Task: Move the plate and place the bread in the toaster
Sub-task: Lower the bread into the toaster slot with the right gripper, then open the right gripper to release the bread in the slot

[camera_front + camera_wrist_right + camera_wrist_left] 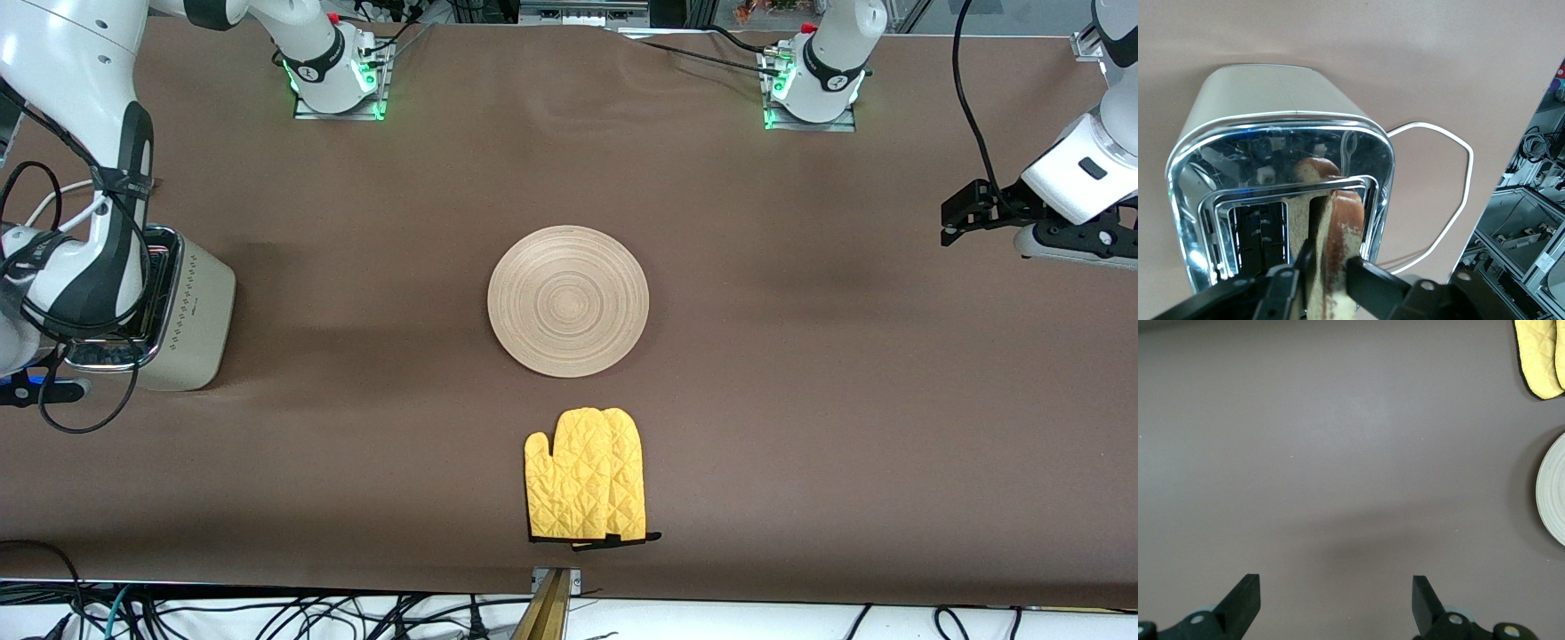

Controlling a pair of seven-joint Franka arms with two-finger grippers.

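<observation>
**A:** Bread first: where is it, from the front view?

**B:** It cannot be seen there. The cream toaster (182,311) stands at the right arm's end of the brown table (800,400), and the right arm stands over its chrome top and hides the slots. The round wooden plate (568,300) lies bare at mid-table. A yellow oven mitt (587,476) lies flat, nearer to the camera than the plate and only a small gap from it. The left gripper (949,222) hangs in the air over the left arm's end of the table, waiting.

**A:** And the left wrist view?

**B:** The left gripper (1336,600) has its two black fingers spread wide with only brown cloth between them. The plate's rim (1553,490) and the oven mitt's edge (1538,357) show at one side.

**A:** The right wrist view?

**B:** Here the bread (1335,257) stands on edge, its lower part down in one slot of the toaster (1265,133), speckled face and dark crust showing. The right gripper (1328,273) sits right over that slot with a finger (1368,283) on each side of the slice; whether they press it or have just let go, I cannot tell. A white cord (1451,200) loops on the table beside the toaster.
</observation>
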